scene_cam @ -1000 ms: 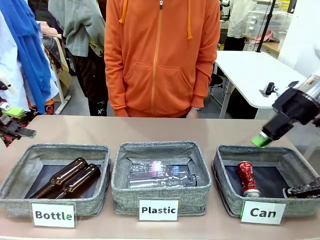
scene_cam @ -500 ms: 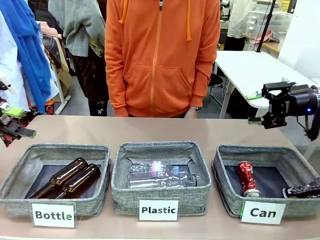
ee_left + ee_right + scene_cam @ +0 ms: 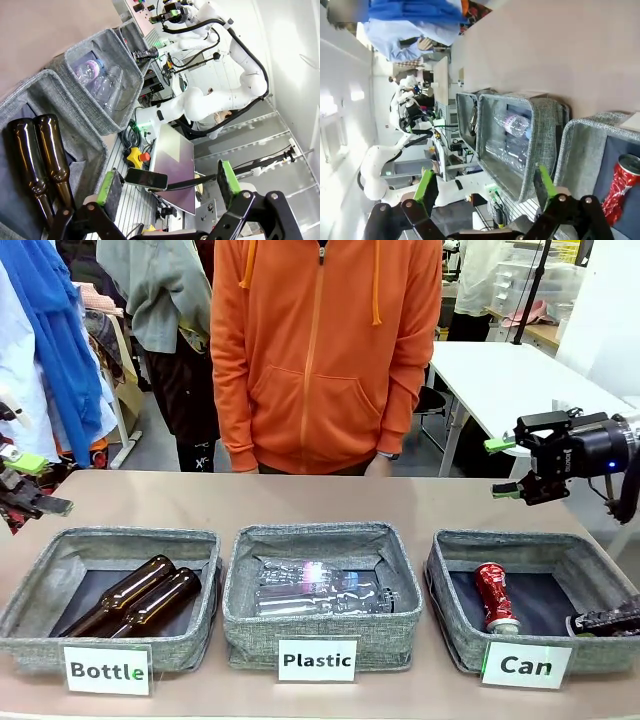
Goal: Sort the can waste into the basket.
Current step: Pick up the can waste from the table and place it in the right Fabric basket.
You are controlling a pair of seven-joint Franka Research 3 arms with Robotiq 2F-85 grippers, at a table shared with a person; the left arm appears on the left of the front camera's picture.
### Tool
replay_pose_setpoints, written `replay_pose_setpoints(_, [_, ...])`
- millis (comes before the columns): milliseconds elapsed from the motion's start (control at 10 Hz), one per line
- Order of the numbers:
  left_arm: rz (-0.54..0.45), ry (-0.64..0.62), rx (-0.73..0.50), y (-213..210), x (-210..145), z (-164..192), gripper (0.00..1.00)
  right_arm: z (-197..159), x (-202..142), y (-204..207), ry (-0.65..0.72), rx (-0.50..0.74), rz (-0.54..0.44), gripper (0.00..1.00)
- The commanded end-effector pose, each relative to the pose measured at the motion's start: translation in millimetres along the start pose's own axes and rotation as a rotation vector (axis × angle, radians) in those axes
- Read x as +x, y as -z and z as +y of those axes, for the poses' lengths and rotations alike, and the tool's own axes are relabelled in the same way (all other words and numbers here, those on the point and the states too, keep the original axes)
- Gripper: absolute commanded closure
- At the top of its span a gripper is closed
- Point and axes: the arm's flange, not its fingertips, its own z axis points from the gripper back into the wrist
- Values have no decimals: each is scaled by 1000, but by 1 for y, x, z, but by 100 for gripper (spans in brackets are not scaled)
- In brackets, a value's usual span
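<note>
The red crushed can (image 3: 495,596) lies in the grey basket (image 3: 441,572) labelled "Can" at the right. A dark crushed can (image 3: 606,621) rests against that basket's right corner. My right gripper (image 3: 500,468) hovers open and empty above the basket's back edge, its fingers pointing left. In the right wrist view the open right gripper (image 3: 486,186) looks across the table, with the red can (image 3: 622,185) and the basket's wall (image 3: 580,150) at the lower right. My left gripper (image 3: 35,483) waits open at the far left edge. The left gripper (image 3: 167,182) holds nothing in its wrist view.
Two brown glass bottles (image 3: 140,596) lie in the "Bottle" basket (image 3: 40,570) at the left. Clear plastic bottles (image 3: 320,587) fill the "Plastic" basket (image 3: 238,585) in the middle. A person in an orange hoodie (image 3: 320,350) stands at the far side. Bare tabletop (image 3: 300,500) runs behind the baskets.
My right gripper has lifted away from the Can basket's back edge and turned so its fingers point left. The left arm and both cans have stayed put.
</note>
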Motion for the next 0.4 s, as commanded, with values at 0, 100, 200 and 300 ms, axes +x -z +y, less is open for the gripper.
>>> replay_pose_setpoints(0, [12,0,2,1,-2,-3,0,2,2,-8,-20,-1,-1,0])
replay_pose_setpoints(100, [12,0,2,1,-2,-3,0,2,2,-8,-20,-1,-1,0])
replay_pose_setpoints(200, [12,0,2,1,-2,-3,0,2,2,-8,-20,-1,-1,0])
replay_pose_setpoints(300, [12,0,2,1,-2,-3,0,2,2,-8,-20,-1,-1,0])
